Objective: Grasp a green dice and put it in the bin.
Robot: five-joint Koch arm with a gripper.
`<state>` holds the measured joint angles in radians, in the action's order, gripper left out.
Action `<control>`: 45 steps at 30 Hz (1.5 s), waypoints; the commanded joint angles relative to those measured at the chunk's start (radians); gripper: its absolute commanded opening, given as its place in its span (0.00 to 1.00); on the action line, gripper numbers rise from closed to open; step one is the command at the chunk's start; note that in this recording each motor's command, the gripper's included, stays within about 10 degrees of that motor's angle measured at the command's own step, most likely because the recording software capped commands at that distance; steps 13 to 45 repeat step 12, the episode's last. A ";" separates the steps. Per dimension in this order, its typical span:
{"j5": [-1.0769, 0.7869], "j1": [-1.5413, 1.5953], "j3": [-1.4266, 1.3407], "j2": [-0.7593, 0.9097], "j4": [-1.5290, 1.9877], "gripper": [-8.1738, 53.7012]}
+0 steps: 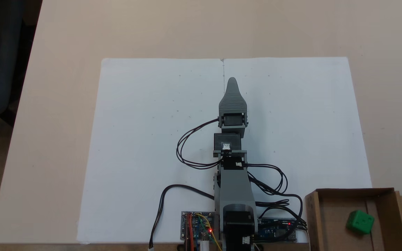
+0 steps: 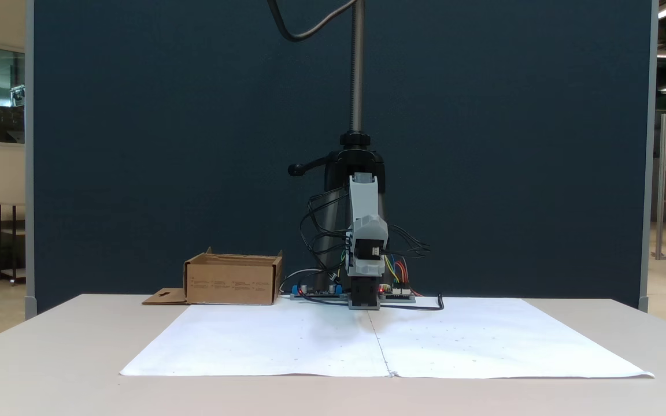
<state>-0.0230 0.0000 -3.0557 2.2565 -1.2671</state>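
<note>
Your green dice (image 1: 360,221) already lies inside the bin (image 1: 342,192), on the floor of the box near its right-hand wall as the fixed view from above shows it, so the task looks done and what remains, as I judge it, is parking the arm cleanly. The hand (image 1: 232,83) reaches out over the middle of the white paper sheet (image 1: 145,139), well apart from the bin and holding nothing. From above you see a single tapered tip, one jaw hiding the other, and the front fixed view (image 2: 365,300) meets the arm end-on, so I cannot tell whether the jaws stand open or closed. To finish well, keep the arm centred along the paper's seam and away from the bin corner beside the base, since a swing that way could nudge the cardboard and tip the dice out. Mind the loose black cables (image 1: 190,146) looping beside the wrist; settle slowly so they do not snag on the boards (image 1: 197,226) at the table edge.
</note>
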 commanded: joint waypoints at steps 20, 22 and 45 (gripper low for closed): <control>-0.008 0.005 -0.075 0.114 -0.316 0.85; -0.008 0.005 -0.075 0.114 -0.316 0.85; -0.008 0.005 -0.075 0.114 -0.316 0.85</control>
